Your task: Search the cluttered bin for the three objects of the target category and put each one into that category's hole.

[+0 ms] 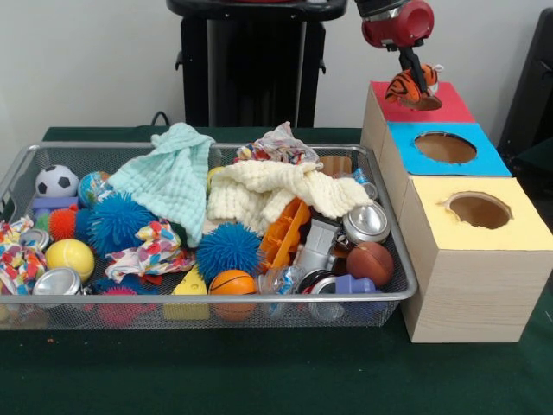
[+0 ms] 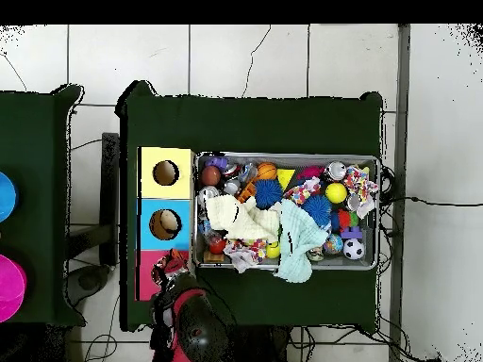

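Hanging over the red-topped box point(image 1: 421, 102), the hand point(image 1: 413, 76) is closed on an orange, black-striped plush toy point(image 1: 412, 86) that looks like a tiger. The toy sits right at the red top's hole, covering most of it, and whether it touches the rim cannot be told. In the overhead view the same toy point(image 2: 171, 267) shows at the red end of the box row, with the red and black arm point(image 2: 193, 325) reaching up to it.

Three boxes stand in a row beside the wire basket point(image 1: 399, 259): red farthest back, then the blue-topped box point(image 1: 445, 149), then the yellow-topped box point(image 1: 479, 211) nearest the camera. Each of the blue and yellow tops has an open round hole.

The basket rests on the green tabletop point(image 1: 259, 372) and is crowded. A mint green cloth point(image 1: 173, 177) is heaped left of centre, and a cream knitted cloth point(image 1: 276, 192) lies beside it, draped over an orange plastic piece point(image 1: 285, 235). Two blue spiky balls point(image 1: 229, 249) lie toward the front, with a small basketball point(image 1: 232, 284) just before one of them. A yellow ball point(image 1: 69, 257) and a soccer ball point(image 1: 57, 181) sit at the left end. A silver can point(image 1: 366, 223) and a brown ball point(image 1: 370, 263) lie at the right end, near the boxes.
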Available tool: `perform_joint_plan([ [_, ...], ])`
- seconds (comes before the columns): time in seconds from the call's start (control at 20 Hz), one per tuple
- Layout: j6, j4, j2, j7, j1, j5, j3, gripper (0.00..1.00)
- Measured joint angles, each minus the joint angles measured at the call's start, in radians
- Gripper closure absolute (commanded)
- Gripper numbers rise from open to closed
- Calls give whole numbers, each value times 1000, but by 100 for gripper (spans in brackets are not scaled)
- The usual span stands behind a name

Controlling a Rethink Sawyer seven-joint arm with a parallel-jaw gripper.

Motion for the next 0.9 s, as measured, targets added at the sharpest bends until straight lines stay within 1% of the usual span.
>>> perform_joint_plan([
  [0.6,0,0,-40,11,-23,-1,46,100],
  [0.9,0,0,-49,11,-44,-32,63,100],
])
